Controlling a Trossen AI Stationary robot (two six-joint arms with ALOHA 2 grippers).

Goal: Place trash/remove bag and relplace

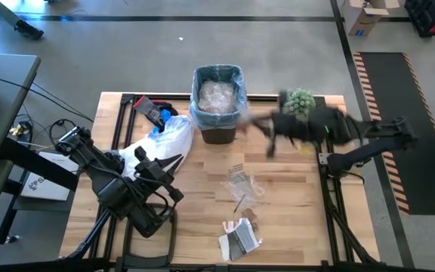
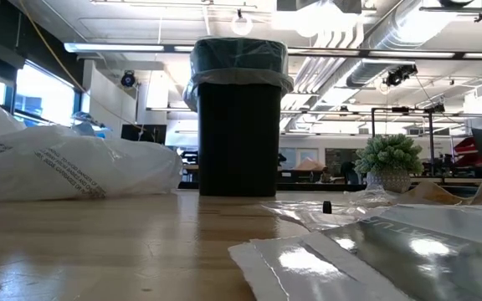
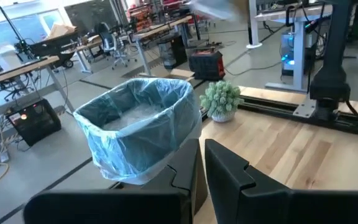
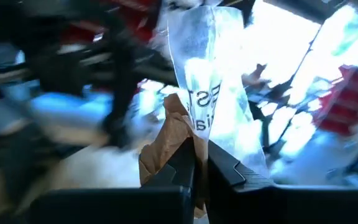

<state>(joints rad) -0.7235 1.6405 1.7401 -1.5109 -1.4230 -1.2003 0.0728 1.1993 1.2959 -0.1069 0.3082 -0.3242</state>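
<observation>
Now right end effector [image 4: 199, 163] clamped on trash [image 4: 194, 106], beside bin [image 1: 217, 98]; left end effector [image 3: 201, 163] closed, empty.

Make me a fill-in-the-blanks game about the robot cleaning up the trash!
1. The bin is lined with a light-____ bag.
2. The right gripper is shut on brown paper and a clear ____.
3. The little green ____ stands on the table near the right arm.

Missing words: blue; wrapper; plant
</observation>
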